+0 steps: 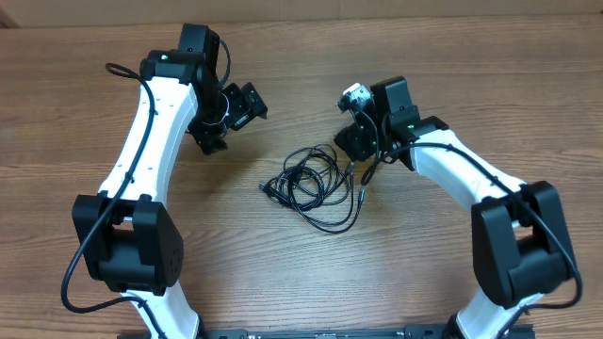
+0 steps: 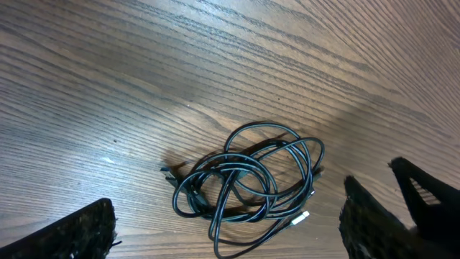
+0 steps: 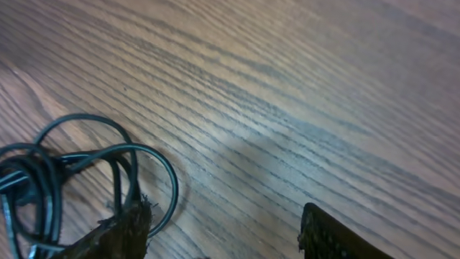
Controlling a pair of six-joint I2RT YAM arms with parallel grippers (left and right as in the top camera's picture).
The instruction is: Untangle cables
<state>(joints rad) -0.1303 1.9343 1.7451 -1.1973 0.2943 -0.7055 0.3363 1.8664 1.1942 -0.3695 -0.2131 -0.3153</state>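
- The cables (image 1: 316,184) are seen as one loose tangle of black loops, laid flat on the table (image 1: 396,282) between the two arms.
- The left gripper (image 1: 234,118) is spread wide with nothing in it and is kept apart from the tangle, on its far-left side.
- The right gripper (image 1: 358,155) is spread too. Bare wood is seen between its fingers (image 3: 334,237) and nothing is grasped, though one finger is placed right at the outermost loop's edge.
- A silver-tipped plug (image 2: 300,218) is seen at the heap's rim.
- Bare wood is left all round the tangle, widest toward the far edge.
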